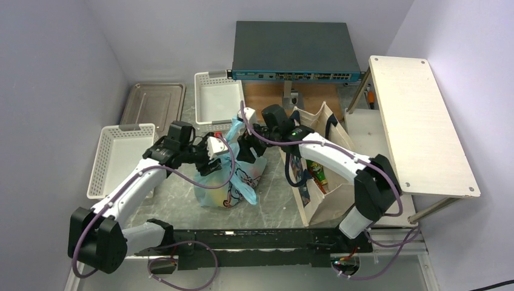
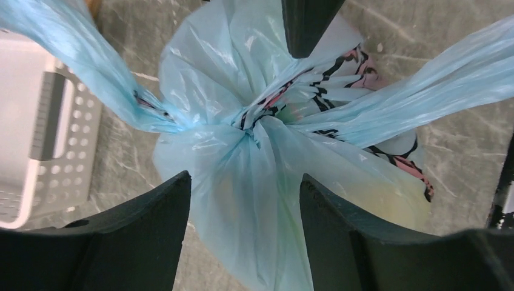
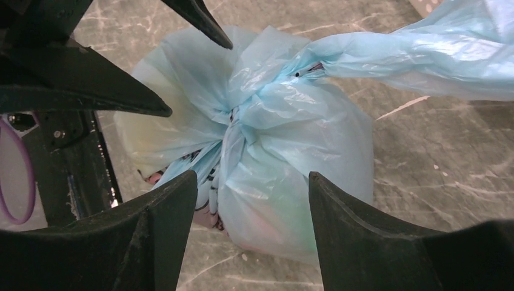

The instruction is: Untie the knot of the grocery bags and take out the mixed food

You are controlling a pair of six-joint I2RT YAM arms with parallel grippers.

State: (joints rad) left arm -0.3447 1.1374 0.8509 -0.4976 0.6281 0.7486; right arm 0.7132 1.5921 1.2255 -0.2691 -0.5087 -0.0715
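- Desk (image 1: 273,203): it is crowded at the back and left by a metal tray (image 1: 154,103), a back basket (image 1: 215,97) and a left basket (image 1: 118,160). The barest stretch lies in front of the bag, toward the arm bases, so a pull that way has the most room.
- Tote (image 1: 315,176): it stands just right of the bag with its mouth open, and the right arm (image 1: 336,157) reaches across it. A wide swing of that arm could snag a strap or tip the tote over.
- Grocery bag (image 1: 227,182): it sits mid-desk between the two arms, still tied. The food is hidden inside, and only yellowish, reddish and green tints show through. The bag looks thin and light, so a one-sided pull would probably lift or drag it rather than loosen anything. A hard tug might tear the film.
- Left arm (image 1: 130,191): its head meets the right arm's close above the bag, and each wrist view shows the other's tips. If both close in together, they risk knocking into each other.
- Left jaws: they are parted and grasp nothing, straddling the bag body just below the knot.
- Right jaws: they are likewise released, straddling the bag from the opposite side.
- Left tail (image 2: 73,60) and right tail (image 2: 424,85): these twisted strips run outward from the knot. Hauling on either one would likely cinch it tighter.
- Knot (image 2: 251,121): it is small and bunched on top of the bag, between both sets of jaws. A pinch could easily take bag wall instead of the loop.
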